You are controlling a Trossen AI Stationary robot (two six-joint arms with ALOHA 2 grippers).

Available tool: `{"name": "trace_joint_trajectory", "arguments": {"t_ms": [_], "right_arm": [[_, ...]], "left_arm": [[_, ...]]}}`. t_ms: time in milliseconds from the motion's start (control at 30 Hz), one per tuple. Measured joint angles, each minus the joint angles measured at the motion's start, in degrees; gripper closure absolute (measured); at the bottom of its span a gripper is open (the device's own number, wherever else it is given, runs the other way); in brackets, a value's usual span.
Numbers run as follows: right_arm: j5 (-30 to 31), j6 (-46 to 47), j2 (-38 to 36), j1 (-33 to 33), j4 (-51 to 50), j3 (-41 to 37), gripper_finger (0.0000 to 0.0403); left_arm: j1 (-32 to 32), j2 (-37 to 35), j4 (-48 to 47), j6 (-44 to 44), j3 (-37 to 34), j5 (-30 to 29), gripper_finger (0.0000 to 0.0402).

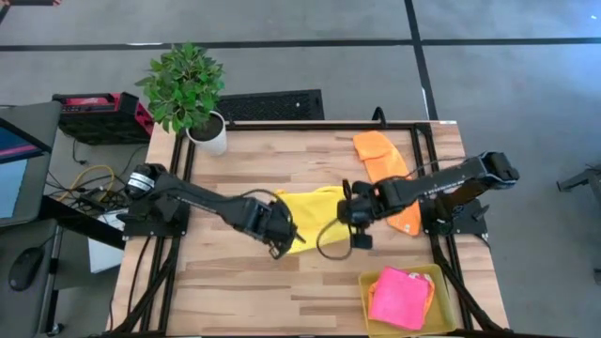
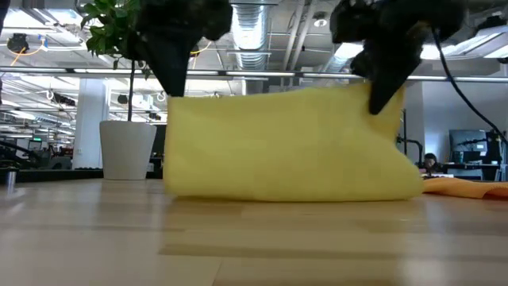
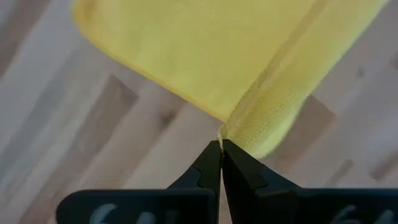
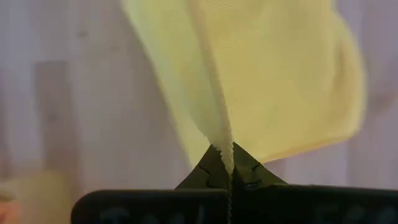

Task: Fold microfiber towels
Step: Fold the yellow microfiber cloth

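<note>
A bright yellow microfiber towel hangs between my two grippers over the middle of the table; in the low view it forms a wide sheet whose lower fold rests on the wood. My left gripper is shut on its near-left corner. My right gripper is shut on its near-right corner. An orange towel lies flat at the far right. A hot pink towel lies in the yellow tray. My left gripper pinches a corner of the yellow towel between its two fingertips, where a stitched hem ends. The fingers point down from above. The towel hangs below, its lower fold on the table. My right gripper pinches the towel's hemmed edge between its two fingers, from above. The cloth hangs below in loose folds, its lower part on the table.
A potted plant stands at the far left corner. The tray with the pink towel is at the near right corner. Bare wood lies along the near edge and the near left.
</note>
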Motion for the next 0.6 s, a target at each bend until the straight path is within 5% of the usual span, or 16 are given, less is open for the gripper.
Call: {"name": "trace_joint_trajectory", "arguments": {"t_ms": [600], "right_arm": [[-0.25,-19.25,9.02,-16.54,2.56,0.02,0.04]], "left_arm": [[15.54,0.04,0.25,0.97,0.0,-0.26,0.0401]]}}
